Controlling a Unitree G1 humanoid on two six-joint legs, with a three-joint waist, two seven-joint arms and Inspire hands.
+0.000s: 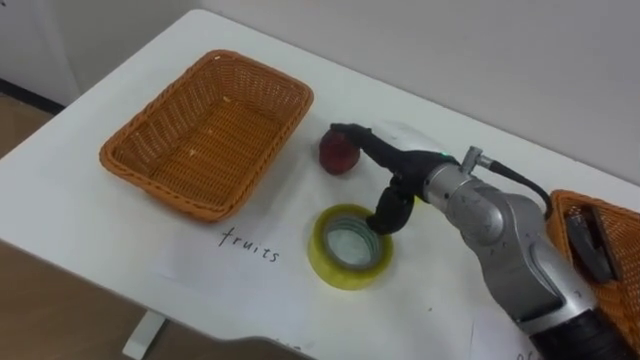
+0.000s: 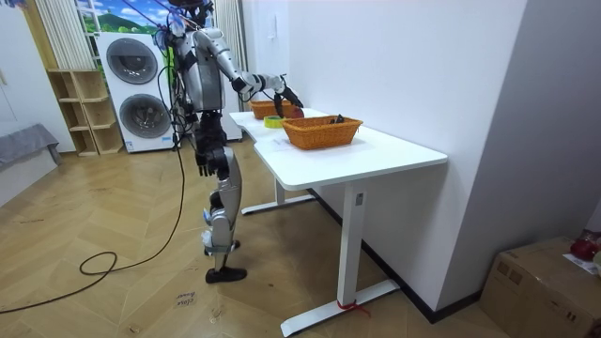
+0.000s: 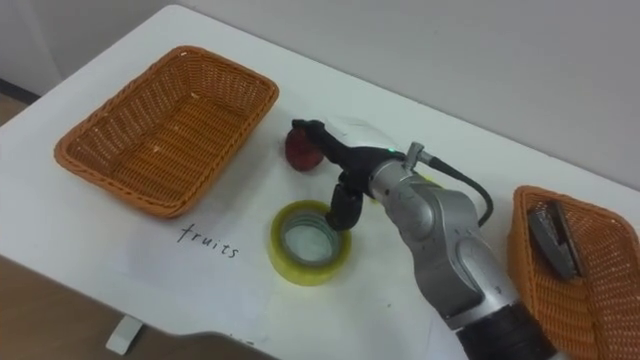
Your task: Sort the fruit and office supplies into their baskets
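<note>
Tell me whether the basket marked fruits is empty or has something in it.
Empty: the fruits basket shows bare wicker inside; the red fruit lies outside on the table.

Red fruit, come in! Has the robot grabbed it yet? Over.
Right hand open, straight fingers at the red fruit. Fruit on the table beside the fruit basket, not lifted. Tape roll under the thumb. Left hand hangs at side.

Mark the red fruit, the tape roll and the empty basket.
red fruit (image 1: 335,158), left eye view, front side
tape roll (image 1: 340,277), left eye view, yellow rim
empty basket (image 1: 210,130), left eye view, bare bottom
</note>
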